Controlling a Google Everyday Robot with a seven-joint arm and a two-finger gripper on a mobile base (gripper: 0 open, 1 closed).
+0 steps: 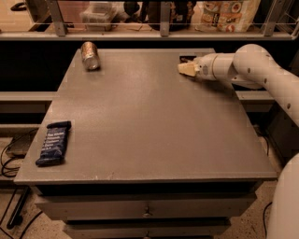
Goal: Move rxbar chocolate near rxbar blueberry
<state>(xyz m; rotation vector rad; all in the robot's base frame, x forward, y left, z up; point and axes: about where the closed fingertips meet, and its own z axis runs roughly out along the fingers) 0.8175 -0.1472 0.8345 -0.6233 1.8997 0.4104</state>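
Observation:
The rxbar blueberry [53, 143], a dark navy-blue bar with pale text, lies flat near the table's front left edge. My gripper [186, 69] is at the far right of the table, low over the surface, with the white arm reaching in from the right. A small black strip [187, 59] shows just behind the gripper at the table's far edge. It looks like the rxbar chocolate, mostly hidden by the gripper. I cannot tell whether the gripper touches it.
A metal can [89, 55] lies on its side at the far left of the grey table [149, 121]. A shelf rail with bags and containers [224, 14] runs behind the table. Drawers sit below the front edge.

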